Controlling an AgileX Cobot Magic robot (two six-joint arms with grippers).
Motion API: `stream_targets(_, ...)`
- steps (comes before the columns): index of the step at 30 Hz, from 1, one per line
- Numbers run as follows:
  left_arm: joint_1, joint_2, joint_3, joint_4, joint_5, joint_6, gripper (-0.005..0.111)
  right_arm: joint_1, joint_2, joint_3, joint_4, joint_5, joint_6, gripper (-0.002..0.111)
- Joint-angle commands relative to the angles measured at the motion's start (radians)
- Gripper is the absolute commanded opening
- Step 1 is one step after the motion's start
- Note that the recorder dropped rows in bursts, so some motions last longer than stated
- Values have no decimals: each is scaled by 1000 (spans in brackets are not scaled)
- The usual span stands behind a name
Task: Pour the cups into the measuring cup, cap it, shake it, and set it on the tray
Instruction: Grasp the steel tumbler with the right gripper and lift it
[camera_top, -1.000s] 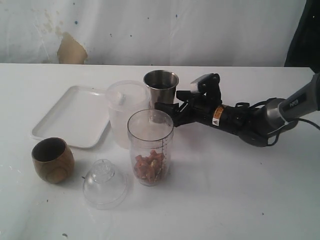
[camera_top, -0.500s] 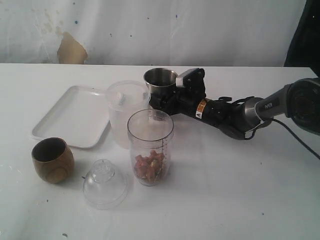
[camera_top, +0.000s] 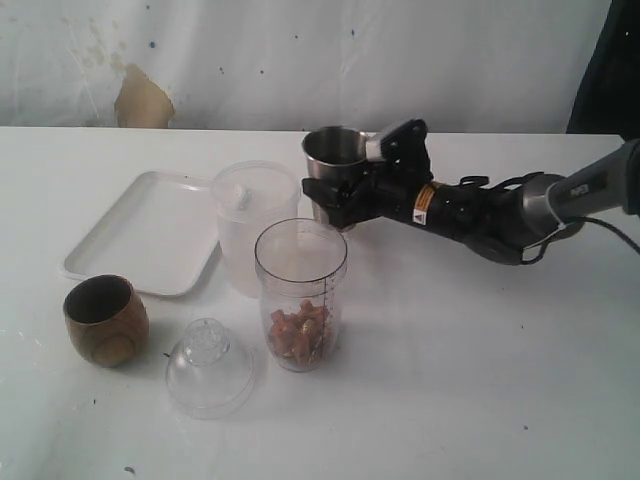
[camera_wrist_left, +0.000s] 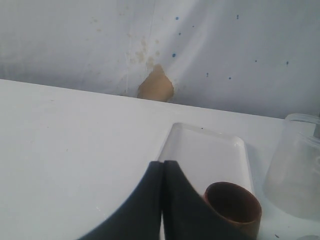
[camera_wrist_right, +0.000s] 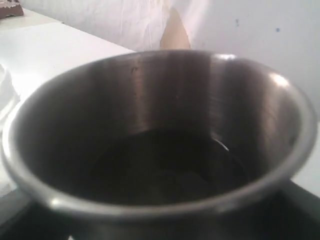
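1. Currently, the right jaws grip the tapered, shiny stainless steel tumbler around its lower body. The tumbler is held nearly upright, mouth upward, just behind the measuring cup. Its base is hidden, but it is lifted clear of the surface.
2. The right wrist view is filled by the tumbler's mouth. The interior is dark, and its contents cannot be identified.
3. The tall clear plastic measuring cup, with dark graduation lines down its side, stands upright and uncapped on the white surface. Orange-brown pieces fill its lower part.
4. The clear dome cap rests on the surface just beside the measuring cup, to its left in the exterior view.
5. The small rounded brown wood-grain cup stands upright left of the dome cap, near the flat white rectangular tray but apart from it.
6. The wide frosted translucent plastic cup stands between the tray and the tumbler. Whether it touches the tray cannot be told.
7. The left jaws are pressed together, empty, in the left wrist view, with the wood-grain cup and the tray beyond them.
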Motion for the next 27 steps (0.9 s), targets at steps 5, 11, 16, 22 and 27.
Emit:
stream_targets(5, 0, -4, 6, 6, 0, -2, 0, -42, -241, 177, -3, 60, -88, 0)
stream_targets(11, 0, -4, 6, 6, 0, -2, 0, -42, -441, 291, -13, 246, -99, 0)
stream_targets(16, 0, -4, 6, 6, 0, -2, 0, -42, -594, 384, -80, 312, -95, 0)
stream_targets(22, 0, -4, 6, 6, 0, -2, 0, -42, -755, 510, -127, 413, -95, 0)
stream_targets(27, 0, -4, 6, 6, 0, -2, 0, 3, -859, 577, -145, 557, -95, 0)
